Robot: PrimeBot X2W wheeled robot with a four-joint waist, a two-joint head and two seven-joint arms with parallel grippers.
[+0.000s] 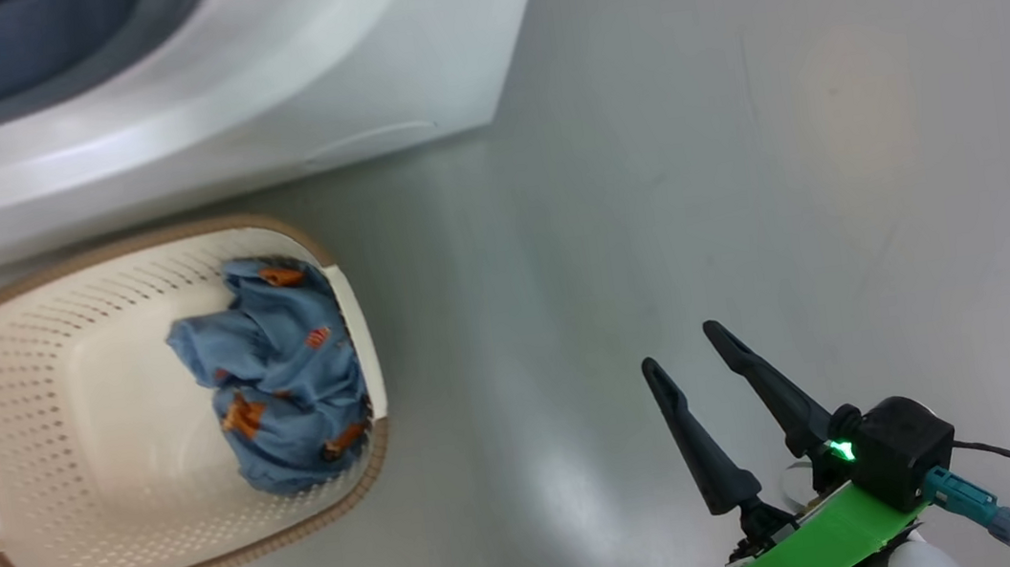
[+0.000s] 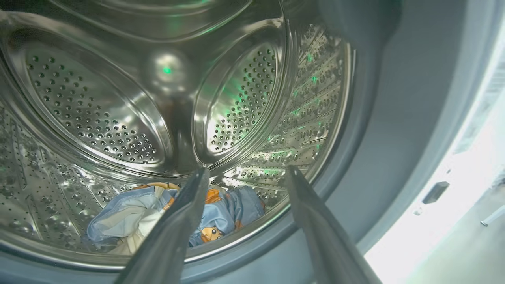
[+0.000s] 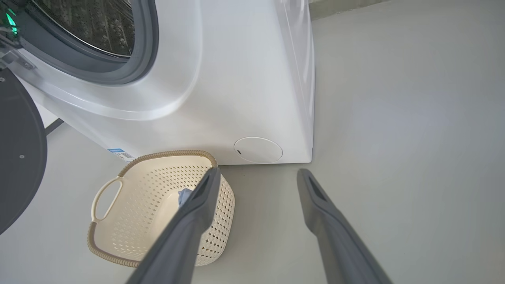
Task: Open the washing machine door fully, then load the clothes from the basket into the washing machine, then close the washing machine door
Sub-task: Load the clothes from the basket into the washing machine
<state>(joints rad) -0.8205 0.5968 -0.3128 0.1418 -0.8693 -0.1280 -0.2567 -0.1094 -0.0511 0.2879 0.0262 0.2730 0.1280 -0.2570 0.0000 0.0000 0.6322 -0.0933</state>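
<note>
**Left gripper**: jaws spread wide, nothing between them. In the left wrist view both fingers rise from 6 o'clock and point into the steel drum of the washing machine. Part of the clothes lies on the drum floor at 6 to 7 o'clock of that view (blue fabric with orange prints, a cream piece folded in). It lies beyond the fingertips and is partly hidden behind one finger. Whether that finger touches the fabric cannot be determined. The grey gasket follows the drum mouth from 1 to 5 o'clock.

**Right gripper**: jaws spread wide, empty. In the head view it sits at 5 o'clock over the grey floor, well apart from both the basket and the machine.

**Basket**: it stands upright on the floor at 8 o'clock of the head view, just in front of the machine's lower front panel. Another part of the clothes, blue with orange prints, lies crumpled against the basket wall nearest the right gripper.

**Right wrist view**: the machine occupies 10 to 1 o'clock. The drum opening at 11 o'clock is uncovered. The round lower flap sits at the centre, and the blue label sticker at 9 o'clock is just beside the basket rim. A dark round disc stands at the 9 o'clock edge. Whether it is the washing machine door cannot be told.
</note>
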